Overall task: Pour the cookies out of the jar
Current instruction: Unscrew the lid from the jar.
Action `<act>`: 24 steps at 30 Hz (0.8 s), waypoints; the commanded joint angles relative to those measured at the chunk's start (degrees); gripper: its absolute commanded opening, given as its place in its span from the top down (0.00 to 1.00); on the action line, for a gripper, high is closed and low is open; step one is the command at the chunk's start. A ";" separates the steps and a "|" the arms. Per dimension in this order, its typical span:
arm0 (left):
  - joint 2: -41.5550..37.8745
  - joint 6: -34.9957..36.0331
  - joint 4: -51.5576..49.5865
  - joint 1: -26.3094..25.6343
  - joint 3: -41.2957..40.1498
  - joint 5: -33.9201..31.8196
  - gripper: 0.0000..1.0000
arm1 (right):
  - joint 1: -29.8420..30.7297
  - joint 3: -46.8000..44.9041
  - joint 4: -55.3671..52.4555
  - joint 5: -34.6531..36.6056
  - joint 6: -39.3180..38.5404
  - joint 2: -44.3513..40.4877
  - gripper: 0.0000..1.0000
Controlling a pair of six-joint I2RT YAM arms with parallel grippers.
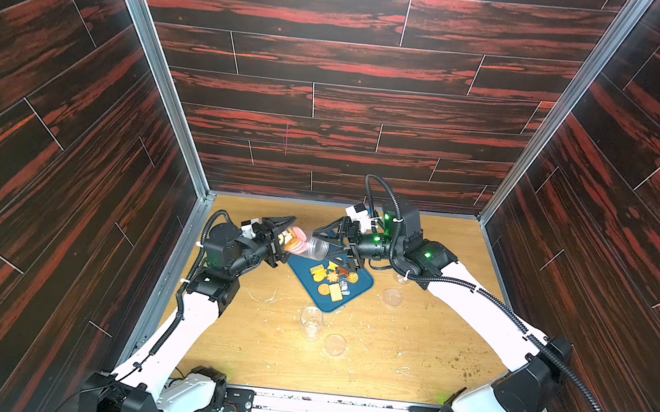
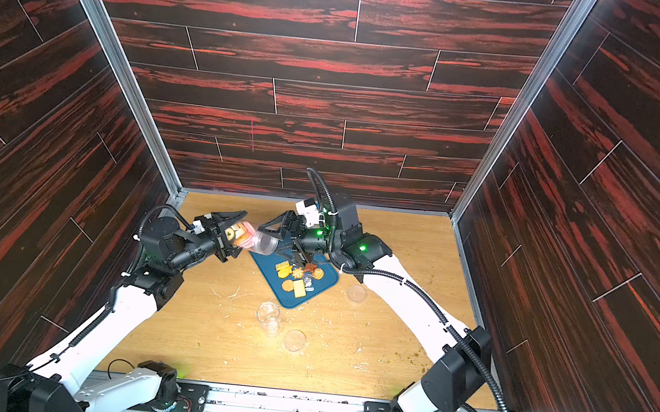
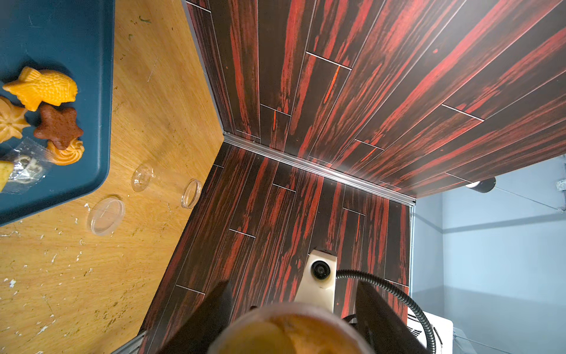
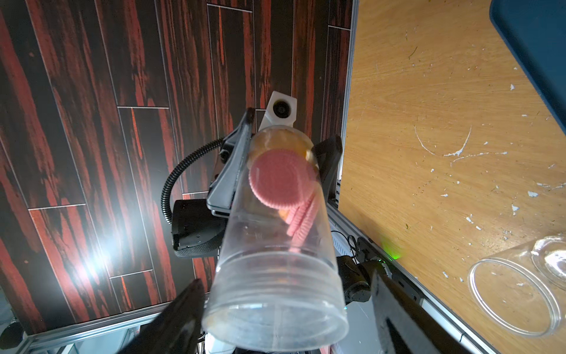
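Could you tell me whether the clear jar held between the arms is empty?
Not empty: the jar holds pink rounds and yellowish cookies bunched at its base end, where the left pincer grips.

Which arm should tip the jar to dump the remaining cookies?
Left. The left gripper is shut on the jar, cookies inside, above the tray; the right gripper stands open around its mouth, holding nothing.

Even bright light; glare on wall panel (image 4: 92,263); jar (image 3: 291,331) blurred close-up.
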 commanded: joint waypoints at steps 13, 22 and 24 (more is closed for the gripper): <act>-2.17 2.34 -1.98 -0.15 1.04 0.47 0.39 | 0.81 3.60 -1.69 -0.08 -0.05 2.50 0.14; -2.30 2.21 -2.25 -0.10 0.96 -0.02 0.39 | 1.71 3.63 -2.30 -0.47 -0.22 2.99 0.21; -2.30 2.10 -2.25 -0.13 0.91 -0.14 0.39 | 1.73 3.54 -2.40 -0.58 -0.23 2.99 0.22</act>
